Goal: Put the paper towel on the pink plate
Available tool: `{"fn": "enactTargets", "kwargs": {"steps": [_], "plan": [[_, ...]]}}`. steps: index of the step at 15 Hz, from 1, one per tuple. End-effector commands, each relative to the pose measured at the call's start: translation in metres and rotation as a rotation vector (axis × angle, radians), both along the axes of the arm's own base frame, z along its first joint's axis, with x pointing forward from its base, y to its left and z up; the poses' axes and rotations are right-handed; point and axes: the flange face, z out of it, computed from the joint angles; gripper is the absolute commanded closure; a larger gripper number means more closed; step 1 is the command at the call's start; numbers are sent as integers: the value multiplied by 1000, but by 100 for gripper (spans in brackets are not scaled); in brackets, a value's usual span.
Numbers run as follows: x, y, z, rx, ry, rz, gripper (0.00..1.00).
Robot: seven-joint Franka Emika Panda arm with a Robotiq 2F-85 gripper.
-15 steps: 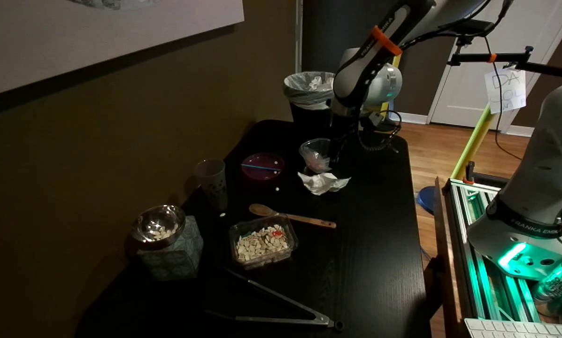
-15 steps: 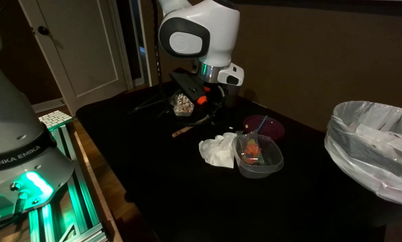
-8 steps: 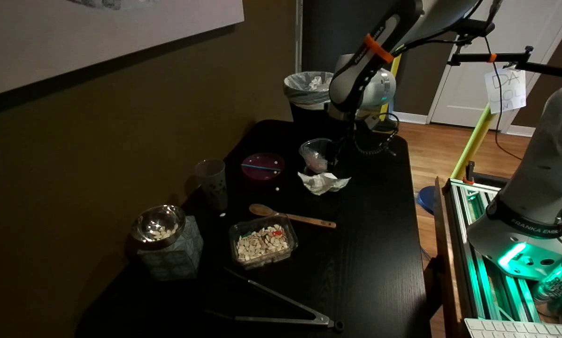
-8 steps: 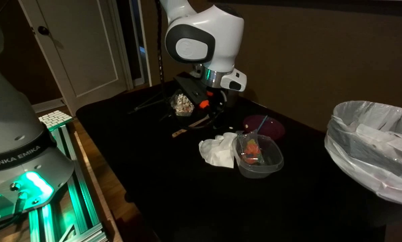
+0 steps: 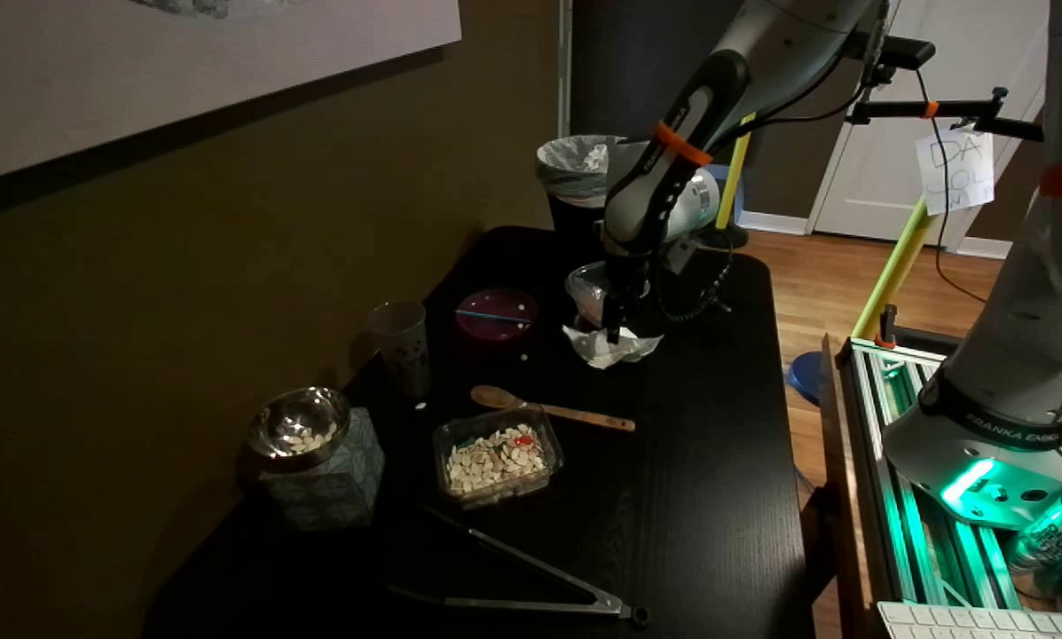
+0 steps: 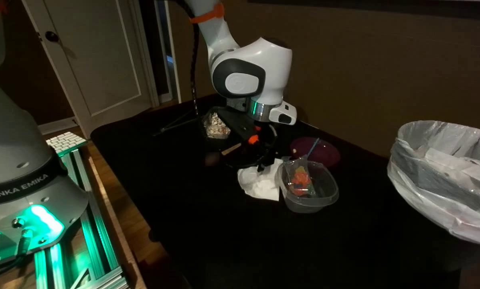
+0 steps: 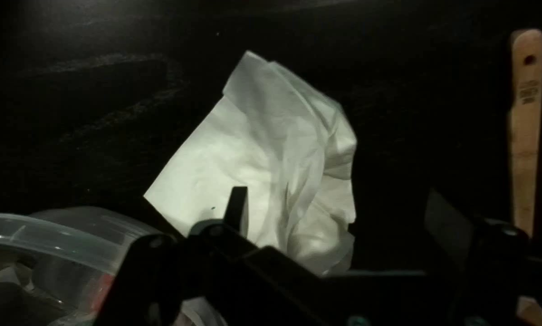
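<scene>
Has brought the robot arm point(image 6: 278, 72) and gripper point(image 7: 337, 203) lower since half a second ago, in both exterior views, down over the paper towel point(image 7: 248, 156). In the wrist view, spreads the fingers point(image 7: 238, 206) wide: one above the white sheet, its mate past the right edge, over the black wood-grained table point(image 5: 690, 497). Cannot tell about contact with the paper. Leaves the towel unmoved on the table, crumpled and peaked, just beside a clear plastic tub point(image 6: 304, 205) and apart from the pink plate point(image 5: 491, 332).

On that plate, left of the towel in an exterior view: a thin blue stick point(image 5: 492, 316) and a few white specks point(image 5: 521, 308). In the tub: a see-through packet point(image 6: 300, 179) with orange-red and yellow inside. Nearer, in a rectangular clear tray point(image 5: 506, 493): flat pale pieces point(image 5: 495, 463), with a red one point(image 5: 524, 440) among them. At left, in a shiny metal bowl point(image 5: 298, 406) on a grey patterned box point(image 5: 331, 484): more pale pieces. At the far end, inside a black bin point(image 5: 575, 220) with a wrinkled whitish liner point(image 5: 575, 185): paper-like scraps point(image 6: 450, 160).

On the table: a smooth wooden spoon point(image 5: 570, 414) just beyond the tray, metal tongs point(image 5: 531, 607) splayed in a V at the near end, and a tall translucent cup point(image 5: 400, 342), upright.
</scene>
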Motion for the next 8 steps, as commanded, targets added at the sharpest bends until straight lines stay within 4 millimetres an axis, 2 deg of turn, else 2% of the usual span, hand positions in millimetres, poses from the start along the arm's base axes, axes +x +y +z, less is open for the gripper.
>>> {"fn": "enactTargets", "kwargs": {"steps": [1, 6, 7, 8], "plan": [[16, -10, -31, -73, 23, -39, 0], [28, -9, -58, -76, 83, -38, 0], [31, -8, -61, -76, 86, -36, 4], [33, -7, -64, -72, 87, -35, 26]]}}
